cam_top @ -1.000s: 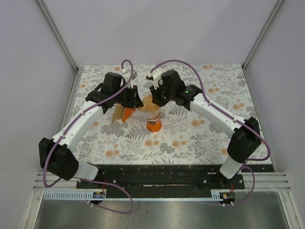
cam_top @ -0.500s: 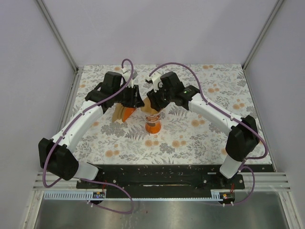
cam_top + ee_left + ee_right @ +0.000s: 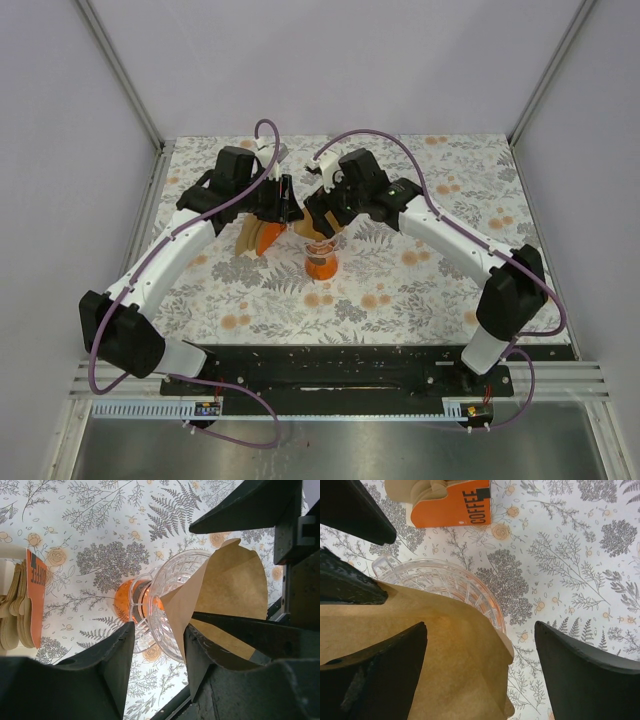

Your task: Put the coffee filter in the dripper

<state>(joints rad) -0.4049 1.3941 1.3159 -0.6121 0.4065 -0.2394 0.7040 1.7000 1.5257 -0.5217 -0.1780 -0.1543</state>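
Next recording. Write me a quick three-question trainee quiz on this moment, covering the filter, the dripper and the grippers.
1. What word is printed on the orange holder?
2. True or false: the jaws of the right gripper stand wide apart.
3. Where is the coffee filter? A: inside the orange holder. B: at the mouth of the dripper, sticking out past its rim. C: clamped in the right gripper.
Key: 1 COFFEE; 2 true; 3 B.

Both arms reach inward, wrists nearly meeting; left pincer (image 3: pixel 159 630) partly parted, right pincer (image 3: pixel 480 630) spread wide.
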